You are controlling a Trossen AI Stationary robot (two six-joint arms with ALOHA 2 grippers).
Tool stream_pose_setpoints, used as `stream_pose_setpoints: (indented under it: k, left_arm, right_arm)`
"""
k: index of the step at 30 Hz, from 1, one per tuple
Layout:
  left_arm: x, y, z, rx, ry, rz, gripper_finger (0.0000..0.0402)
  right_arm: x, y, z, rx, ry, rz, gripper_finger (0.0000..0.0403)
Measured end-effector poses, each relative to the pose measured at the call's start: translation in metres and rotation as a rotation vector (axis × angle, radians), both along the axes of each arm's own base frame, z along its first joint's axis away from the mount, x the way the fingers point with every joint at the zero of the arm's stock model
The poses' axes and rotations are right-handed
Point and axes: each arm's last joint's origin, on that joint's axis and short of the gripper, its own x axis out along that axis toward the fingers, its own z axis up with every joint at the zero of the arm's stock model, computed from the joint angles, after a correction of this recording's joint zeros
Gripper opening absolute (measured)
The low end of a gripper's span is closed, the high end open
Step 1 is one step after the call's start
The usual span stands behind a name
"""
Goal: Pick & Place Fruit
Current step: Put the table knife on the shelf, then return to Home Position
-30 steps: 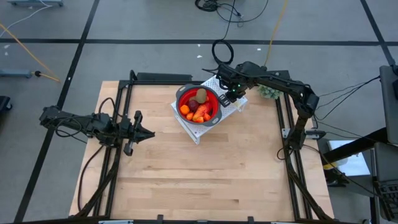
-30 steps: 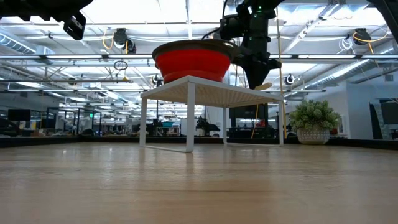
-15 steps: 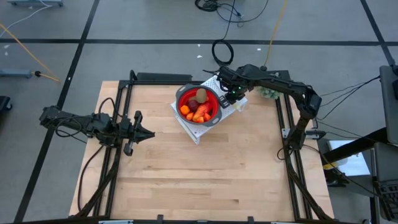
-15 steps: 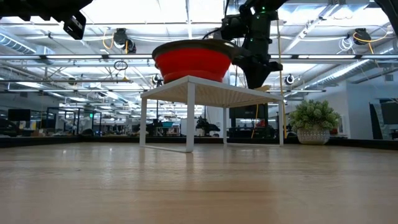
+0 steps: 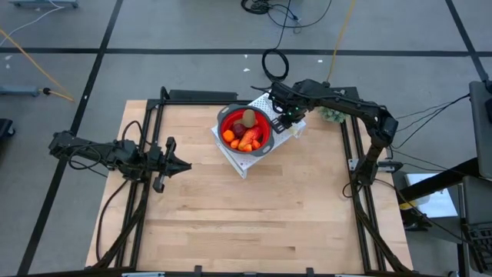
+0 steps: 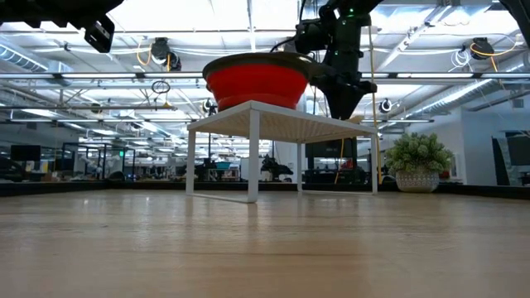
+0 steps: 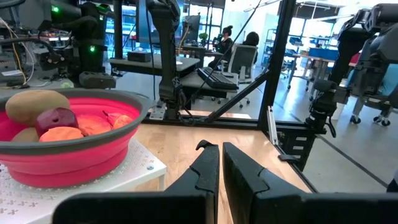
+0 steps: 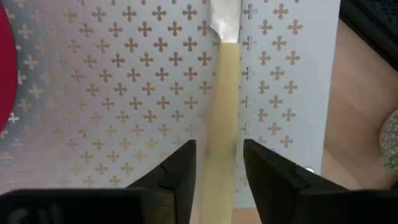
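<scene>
The fruit lies in a red bowl (image 5: 244, 127) on a white perforated stand (image 5: 243, 163) at the table's far middle: a brown oval (image 5: 249, 116), a dark red ball (image 5: 239, 128), a red-and-yellow piece (image 5: 250, 138) and orange bits (image 5: 230, 137). My right gripper (image 5: 286, 117) is open over the stand's right part, beside the bowl. Its fingers stand on either side of a pale-handled knife (image 8: 222, 124) that lies flat on the stand; I cannot tell whether they touch it. My left gripper (image 5: 184, 165) waits shut at the table's left, pointing past the bowl (image 7: 68, 162).
A green bushy plant in a pot (image 5: 332, 115) stands at the table's far right, just beyond the stand; it also shows in the low view (image 6: 418, 161). The stand rests on thin white legs (image 6: 252, 157). Black frame rails (image 5: 146, 146) run along the table's sides.
My right gripper has opened a little, staying at the same height over the stand.
</scene>
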Motion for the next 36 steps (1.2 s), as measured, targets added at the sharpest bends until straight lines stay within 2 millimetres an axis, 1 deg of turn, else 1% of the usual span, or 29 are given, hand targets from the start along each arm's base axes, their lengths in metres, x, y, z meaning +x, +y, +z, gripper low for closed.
stream_pose_setpoints:
  k: [7, 10, 15, 18, 21, 26, 28, 31, 36]
  left_arm:
    - [0.000, 0.000, 0.000, 0.000, 0.000, 0.000, 0.0019]
    - [0.000, 0.000, 0.000, 0.000, 0.000, 0.000, 0.0019]
    - [0.000, 0.000, 0.000, 0.003, 0.000, 0.000, 0.0019]
    - [0.000, 0.000, 0.000, 0.004, -0.001, 0.000, 0.0019]
    - [0.000, 0.000, 0.000, 0.014, -0.002, 0.001, 0.0019]
    - [0.000, 0.000, 0.000, 0.021, -0.003, 0.001, 0.0019]
    - [0.000, 0.000, 0.000, 0.020, -0.003, 0.001, 0.0019]
    - [0.000, 0.000, 0.000, 0.021, -0.003, 0.001, 0.0019]
    - [0.000, 0.000, 0.000, 0.019, -0.004, 0.001, 0.0019]
  right_arm:
    - [0.000, 0.000, 0.001, 0.001, -0.006, -0.002, 0.0136]
    - [-0.004, 0.002, 0.009, -0.012, -0.033, -0.003, 0.0135]
    - [-0.018, 0.015, 0.036, -0.062, -0.115, -0.012, 0.0129]
    - [-0.030, 0.028, 0.057, -0.150, -0.149, 0.004, 0.0120]
    - [-0.040, 0.043, 0.073, -0.229, -0.173, 0.045, 0.0096]
    - [-0.053, 0.069, 0.096, -0.321, -0.236, 0.148, 0.0024]
    - [-0.056, 0.079, 0.102, -0.366, -0.280, 0.193, 0.0006]
    - [-0.062, 0.093, 0.103, -0.410, -0.372, 0.225, 0.0011]
    - [-0.081, 0.111, 0.088, -0.427, -0.502, 0.293, 0.0002]
